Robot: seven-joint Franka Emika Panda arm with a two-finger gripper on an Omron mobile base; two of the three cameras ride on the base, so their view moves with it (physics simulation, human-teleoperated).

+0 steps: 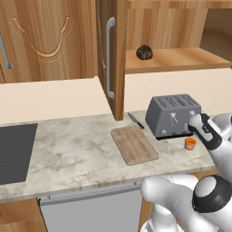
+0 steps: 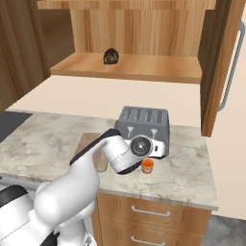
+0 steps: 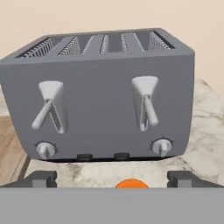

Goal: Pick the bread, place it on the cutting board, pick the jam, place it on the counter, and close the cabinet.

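The bread (image 1: 144, 52) (image 2: 111, 56), a dark lumpy ball, sits on the lower shelf of the open cabinet (image 1: 108, 54). The wooden cutting board (image 1: 134, 144) lies bare on the counter (image 1: 68, 154), left of the toaster. The small orange jam (image 1: 190, 143) (image 2: 147, 166) stands on the counter just in front of the toaster. My gripper (image 3: 113, 180) is open, low over the counter and facing the toaster. The jam's top (image 3: 131, 184) peeks up between its fingertips (image 3: 43, 178), with nothing gripped.
A grey four-slot toaster (image 1: 174, 115) (image 3: 105, 96) stands directly ahead of the hand. A knife (image 1: 136, 120) lies behind the board. A dark cooktop (image 1: 13, 152) is at the far left. The cabinet door (image 2: 226, 62) juts out over the counter.
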